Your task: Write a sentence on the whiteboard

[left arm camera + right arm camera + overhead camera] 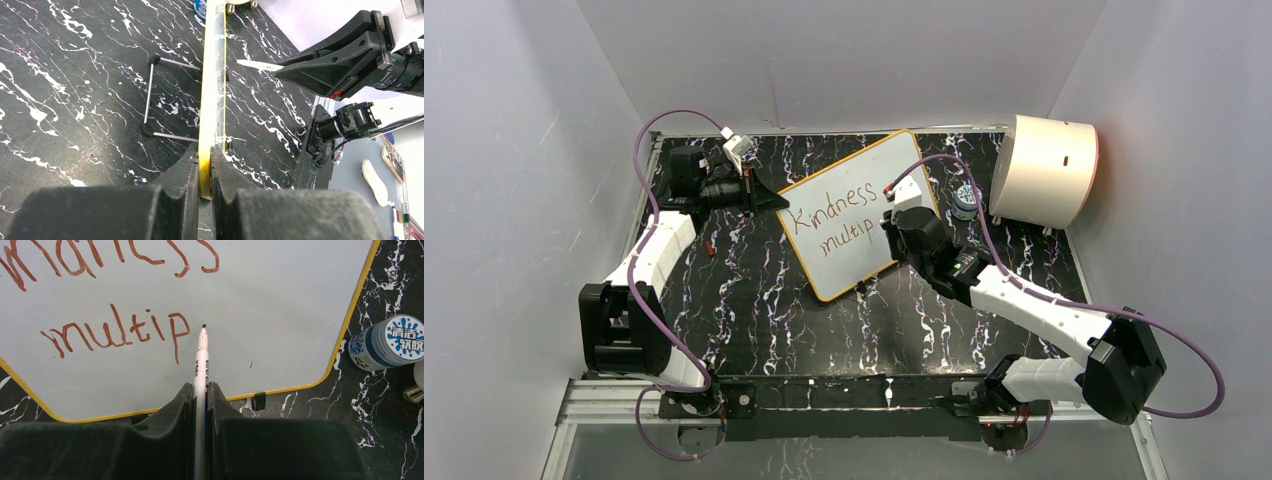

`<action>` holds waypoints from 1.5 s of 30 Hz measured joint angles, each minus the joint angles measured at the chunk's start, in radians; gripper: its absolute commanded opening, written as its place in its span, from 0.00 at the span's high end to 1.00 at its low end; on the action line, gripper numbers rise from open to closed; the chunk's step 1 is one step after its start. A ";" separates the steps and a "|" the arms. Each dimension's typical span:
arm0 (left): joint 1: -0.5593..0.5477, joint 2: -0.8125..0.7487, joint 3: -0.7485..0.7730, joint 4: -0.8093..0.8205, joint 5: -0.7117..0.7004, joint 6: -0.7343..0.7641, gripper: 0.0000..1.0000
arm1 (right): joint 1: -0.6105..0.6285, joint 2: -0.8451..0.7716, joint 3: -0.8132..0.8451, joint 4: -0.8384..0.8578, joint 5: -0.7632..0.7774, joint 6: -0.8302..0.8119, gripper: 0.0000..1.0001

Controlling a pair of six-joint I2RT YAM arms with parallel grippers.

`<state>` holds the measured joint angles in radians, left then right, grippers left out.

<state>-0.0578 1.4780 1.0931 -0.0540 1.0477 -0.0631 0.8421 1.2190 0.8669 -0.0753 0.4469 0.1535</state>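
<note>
Jaws of right gripper [200, 388] closed on a white marker [201, 365], tip at the whiteboard [280, 315] just ahead, right of the final "p"; left gripper [204, 156] jaws pinch the board's yellow rim; sentence [173, 340] reads "Kindness multip", judged over half done, "lies" left.

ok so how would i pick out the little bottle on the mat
Start at the whiteboard in the middle of the black marbled mat. Between its far right edge and the cream drum sits a small bottle. It is the only thing there with a blue and white label, much smaller than both neighbours.
</note>
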 measured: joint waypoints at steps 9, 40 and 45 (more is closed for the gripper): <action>0.000 0.000 0.000 0.000 0.000 0.000 1.00 | -0.005 0.002 0.000 0.003 -0.005 -0.012 1.00; -0.001 0.000 0.000 0.000 0.000 0.000 1.00 | -0.013 0.072 0.042 0.084 -0.027 -0.072 1.00; -0.001 0.000 0.000 0.000 -0.004 0.000 1.00 | -0.016 0.084 0.046 0.082 -0.030 -0.076 1.00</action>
<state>-0.0586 1.4776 1.0931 -0.0540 1.0435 -0.0631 0.8265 1.3029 0.9131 0.0067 0.4168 0.0776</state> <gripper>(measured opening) 0.055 0.197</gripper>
